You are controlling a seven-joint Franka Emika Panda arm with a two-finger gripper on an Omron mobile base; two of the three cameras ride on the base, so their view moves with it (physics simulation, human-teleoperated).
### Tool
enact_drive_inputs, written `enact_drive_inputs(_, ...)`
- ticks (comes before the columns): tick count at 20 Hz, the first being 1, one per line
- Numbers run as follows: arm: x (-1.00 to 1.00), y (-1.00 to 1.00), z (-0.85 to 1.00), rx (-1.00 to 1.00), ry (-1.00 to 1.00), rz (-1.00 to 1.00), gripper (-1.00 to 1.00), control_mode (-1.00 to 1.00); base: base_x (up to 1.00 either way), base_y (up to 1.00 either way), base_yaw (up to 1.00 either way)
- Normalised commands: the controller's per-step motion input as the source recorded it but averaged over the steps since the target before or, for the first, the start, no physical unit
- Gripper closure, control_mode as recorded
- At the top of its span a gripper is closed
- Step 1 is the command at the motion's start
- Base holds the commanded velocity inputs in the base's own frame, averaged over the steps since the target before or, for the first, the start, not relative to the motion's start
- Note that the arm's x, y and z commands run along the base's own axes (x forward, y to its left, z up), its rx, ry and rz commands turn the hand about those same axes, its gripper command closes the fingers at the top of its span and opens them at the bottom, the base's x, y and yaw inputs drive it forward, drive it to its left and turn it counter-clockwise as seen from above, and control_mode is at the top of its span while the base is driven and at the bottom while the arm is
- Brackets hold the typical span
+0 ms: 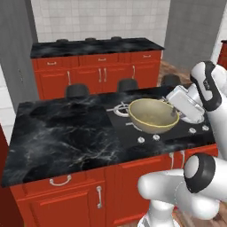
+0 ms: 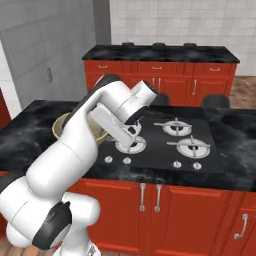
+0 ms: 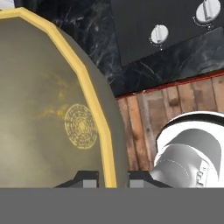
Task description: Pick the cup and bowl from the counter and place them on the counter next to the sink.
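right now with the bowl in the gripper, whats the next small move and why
Probably keep the bowl raised and carry it sideways, clear of the stove, toward the sink end. In the hand view the gripper is shut on the bowl's rim, one fingertip each side, and the left base view shows the bowl lifted above the burners. No sink is in view, so the direction is a guess.

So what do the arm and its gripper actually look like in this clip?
The arm is glossy white with rounded, tube-like links and dark grey to black joint bands. Its hand is a boxy white block. The gripper has two small dark fingers with lighter grey pads. No cables visible, but there are small printed markings on the arm.
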Motion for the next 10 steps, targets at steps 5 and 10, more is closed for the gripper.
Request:
enact_drive_inputs(5, 0.0, 0.0, 0.0, 0.0, 0.0, 0.0, 1.0, 1.0, -0.38, -0.56, -0.51)
enact_drive_inputs(10, 0.0, 0.0, 0.0, 0.0, 0.0, 0.0, 1.0, 1.0, -0.24, -0.71, -0.59)
